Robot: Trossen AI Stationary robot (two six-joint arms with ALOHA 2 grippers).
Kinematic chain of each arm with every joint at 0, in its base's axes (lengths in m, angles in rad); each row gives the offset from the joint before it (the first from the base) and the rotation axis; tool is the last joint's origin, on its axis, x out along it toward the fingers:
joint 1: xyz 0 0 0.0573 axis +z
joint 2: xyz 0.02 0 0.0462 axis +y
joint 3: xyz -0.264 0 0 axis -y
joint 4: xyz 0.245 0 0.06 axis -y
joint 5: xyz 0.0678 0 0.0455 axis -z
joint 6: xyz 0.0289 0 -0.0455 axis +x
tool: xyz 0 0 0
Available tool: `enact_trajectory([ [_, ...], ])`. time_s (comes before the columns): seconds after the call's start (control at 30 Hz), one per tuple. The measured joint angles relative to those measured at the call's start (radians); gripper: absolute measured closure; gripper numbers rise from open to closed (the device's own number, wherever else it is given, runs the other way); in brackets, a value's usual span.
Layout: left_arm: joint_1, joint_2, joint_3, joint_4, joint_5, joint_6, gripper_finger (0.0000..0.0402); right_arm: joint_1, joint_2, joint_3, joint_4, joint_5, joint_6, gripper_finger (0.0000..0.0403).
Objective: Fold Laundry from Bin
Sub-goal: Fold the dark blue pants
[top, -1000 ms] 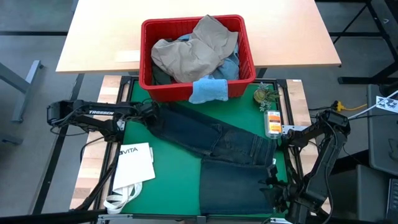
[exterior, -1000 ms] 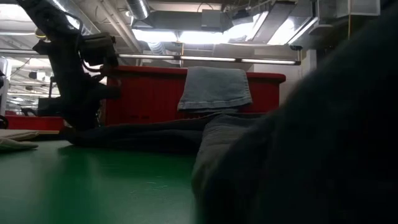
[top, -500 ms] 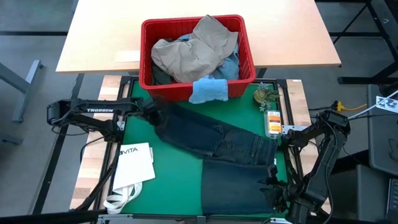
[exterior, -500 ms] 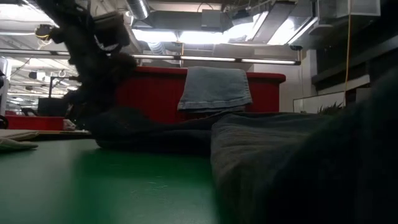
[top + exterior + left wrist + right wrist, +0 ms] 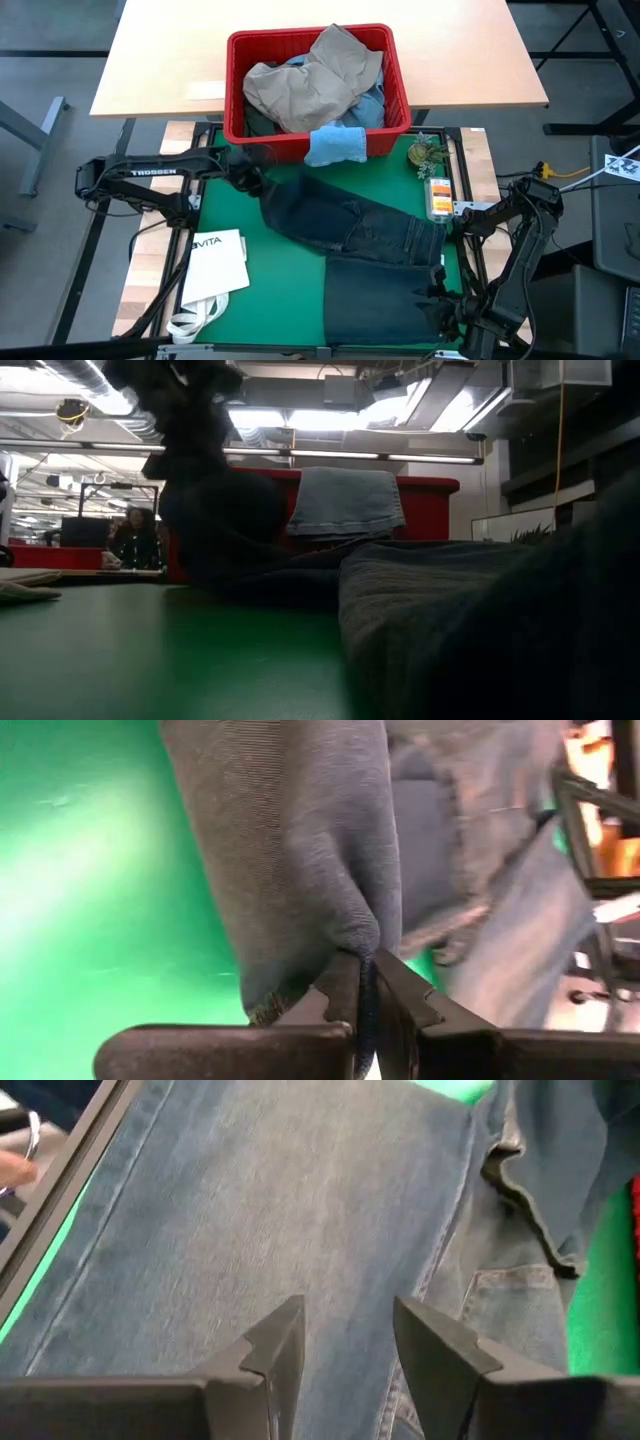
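While my left gripper [image 5: 365,982] pinches a hem of the dark jeans [image 5: 345,228] near the mat's [image 5: 270,285] far left corner, beside the bin [image 5: 237,125], my right gripper [image 5: 345,1342] hovers parted over them at the mat's near right corner. Heavy, limp denim; I judge hems grip best.

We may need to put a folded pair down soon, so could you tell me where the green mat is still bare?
Bare green mat lies between the white tote bag and the dark jeans. The mat's right half is covered by those jeans, and the strip by the red bin is crowded by the left gripper, shut on the jeans.
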Motion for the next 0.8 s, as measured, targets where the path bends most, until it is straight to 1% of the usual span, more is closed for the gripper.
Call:
enact_trajectory([
  [0.17, -0.061, 0.000, 0.042, 0.028, 0.001, -0.028, 0.0391, 0.000, 0.000, 0.000, 0.014, 0.062, 0.001, 0.0249],
  [0.33, -0.127, 0.000, 0.042, 0.154, -0.013, -0.076, 0.0390, 0.000, 0.000, 0.000, 0.014, 0.128, 0.001, 0.0249],
  [0.43, -0.173, 0.000, 0.042, 0.232, -0.072, -0.106, 0.0389, -0.014, 0.000, 0.000, 0.015, 0.138, 0.001, 0.0249],
  [0.6, -0.254, 0.011, 0.042, 0.373, -0.191, -0.111, 0.0389, -0.062, 0.000, 0.000, 0.016, 0.135, 0.000, 0.0249],
  [0.7, -0.301, 0.044, 0.042, 0.466, -0.250, -0.118, 0.0388, -0.105, 0.000, 0.000, 0.015, 0.135, 0.000, 0.0249],
  [0.8, -0.341, 0.097, 0.043, 0.593, -0.291, -0.115, 0.0388, -0.147, 0.000, 0.000, 0.015, 0.135, 0.000, 0.0249],
])
